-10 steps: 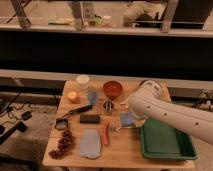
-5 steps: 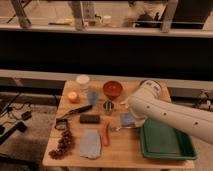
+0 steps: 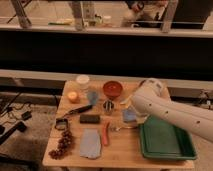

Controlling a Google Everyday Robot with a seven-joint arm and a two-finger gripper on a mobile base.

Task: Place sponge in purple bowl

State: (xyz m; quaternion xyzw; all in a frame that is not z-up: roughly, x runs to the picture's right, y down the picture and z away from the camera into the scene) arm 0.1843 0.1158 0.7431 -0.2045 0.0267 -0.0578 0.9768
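Note:
The sponge [image 3: 129, 115], a small blue-grey block, is held in my gripper above the wooden table [image 3: 120, 155] just left of the green tray. My white arm [image 3: 170, 112] reaches in from the right. My gripper [image 3: 131, 106] is at the arm's end, holding the sponge and mostly hidden by the arm. The purple bowl does not show; it is hidden or out of view.
An orange-red bowl [image 3: 113, 89] stands at the back, with a metal can [image 3: 108, 105] in front. A dark block [image 3: 90, 118], blue-grey cloth [image 3: 90, 143], red stick [image 3: 105, 134], grapes [image 3: 62, 145], orange [image 3: 73, 96] and white cup [image 3: 82, 80] lie left. Green tray [image 3: 165, 141] at right.

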